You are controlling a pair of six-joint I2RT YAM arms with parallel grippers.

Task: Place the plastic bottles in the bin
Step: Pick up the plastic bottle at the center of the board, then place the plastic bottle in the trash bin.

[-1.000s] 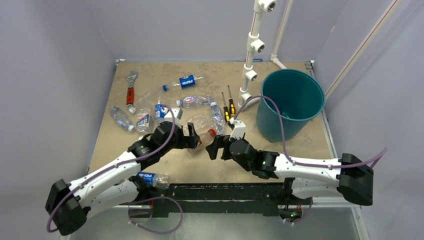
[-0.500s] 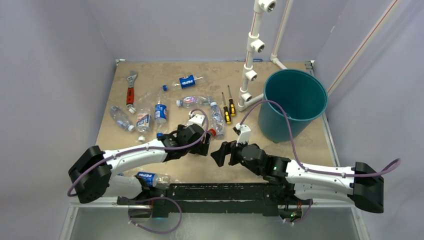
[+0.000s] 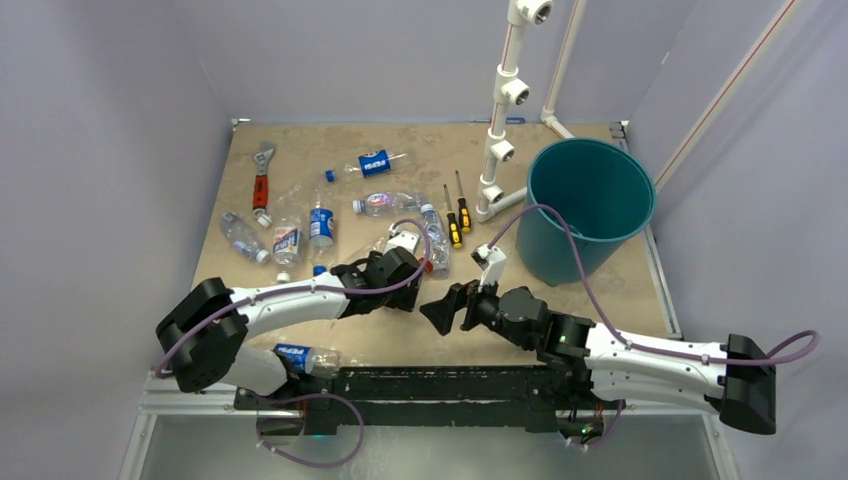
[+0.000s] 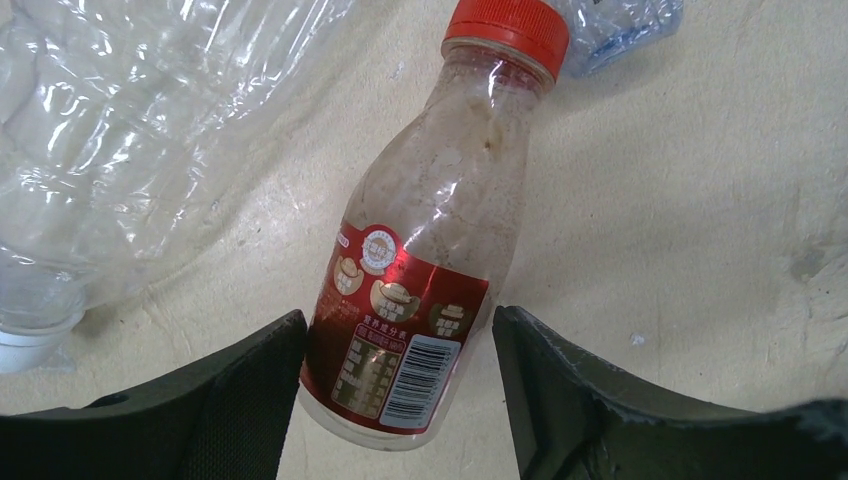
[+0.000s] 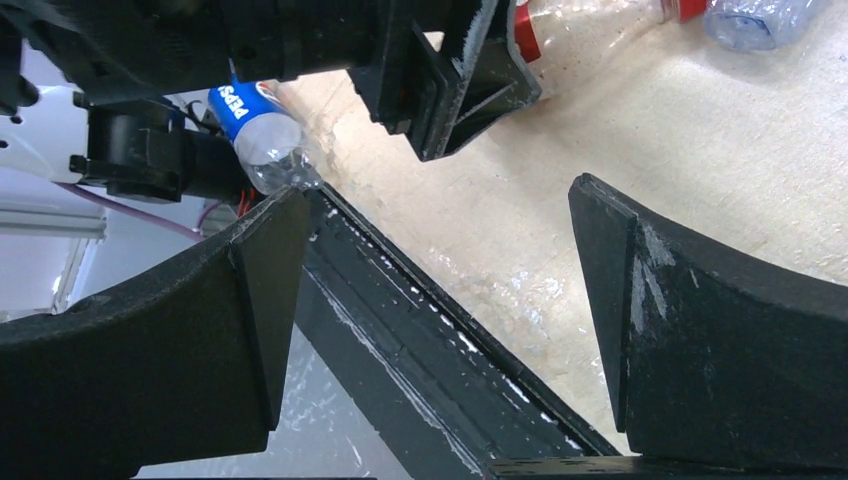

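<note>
The teal bin (image 3: 612,252) stands upright by the right edge of the surface. A red-capped bottle (image 4: 420,280) with a red label lies on its side near the middle. Other clear bottles (image 3: 288,240) lie flat on the left half. One blue-label bottle (image 3: 300,355) lies at the near edge.

You had a tan table (image 3: 610,295) inside pale purple walls (image 3: 110,120). A wrench (image 3: 261,188) lay far left, red handle toward you, silver head toward the back wall. Two screwdrivers (image 3: 455,225) lay side by side right of center, nearly parallel, yellow-and-black handles toward you, shafts pointing away. Just right of them a white pipe frame (image 3: 503,110) stood upright with three tee fittings up its post, and a short arm ran right from its foot. A second thin white pipe (image 3: 563,60) leaned behind it. A black rail (image 3: 430,385) ran along the near edge.
</note>
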